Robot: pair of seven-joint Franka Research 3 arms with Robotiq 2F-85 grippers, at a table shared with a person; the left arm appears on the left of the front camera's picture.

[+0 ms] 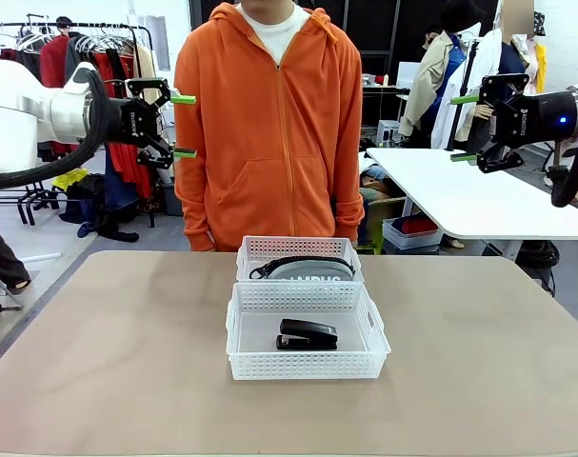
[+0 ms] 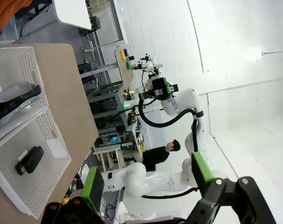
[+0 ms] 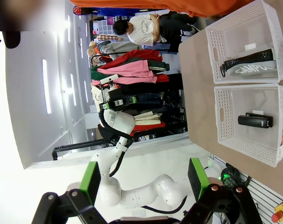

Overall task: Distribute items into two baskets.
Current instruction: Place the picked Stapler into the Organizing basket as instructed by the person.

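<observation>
The black stapler (image 1: 307, 334) lies flat in the near basket (image 1: 308, 364), well clear of its walls. The grey pouch (image 1: 310, 269) sits in the far basket (image 1: 300, 249), which touches the near one end to end — from the front I see little more than its black zipper strip and the tops of its white lettering, the rest hidden behind the near basket's rim. Both baskets stand mid-worktop (image 1: 127, 362). My left claw (image 1: 183, 126) and right claw (image 1: 465, 128) hang high at either side, jaws wide apart, gripping nothing. Beyond the far edge stands a person in an orange hoodie (image 1: 269, 124), hands cut off by the worktop's edge.
</observation>
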